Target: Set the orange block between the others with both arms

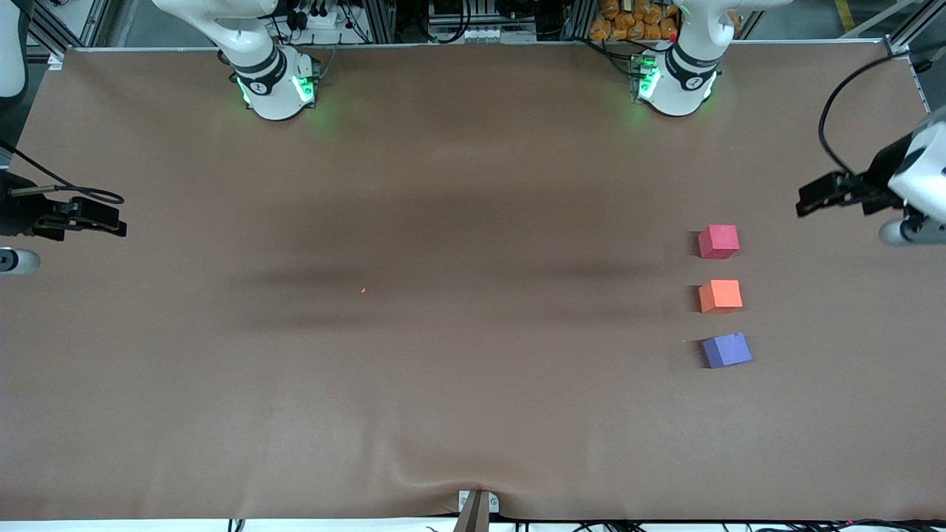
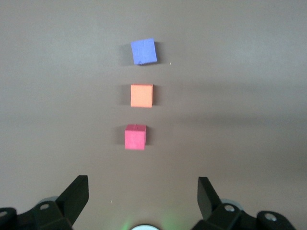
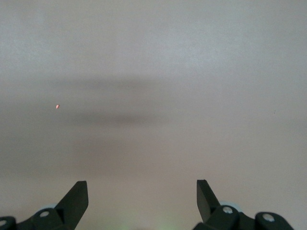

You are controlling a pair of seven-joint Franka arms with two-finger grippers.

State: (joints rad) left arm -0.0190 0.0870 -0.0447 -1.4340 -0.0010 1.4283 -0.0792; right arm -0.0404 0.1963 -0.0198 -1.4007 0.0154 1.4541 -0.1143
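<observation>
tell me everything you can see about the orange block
The orange block is a small matte cube that looks like foam, plain on every visible face, with no marks. It rests flat and square on the brown table cover, toward the left arm's end. It is the middle one in a line of three equal cubes: the red-pink cube lies farther from the front camera, the purple cube nearer. Gaps separate it from both. Nothing touches it but the table.

A robotics lab is indicated: 2 arm bases [image 1: 277, 89] bolted to a brown-covered table [image 1: 443, 369], aluminium framing and cabling at 12 o'clock.
</observation>
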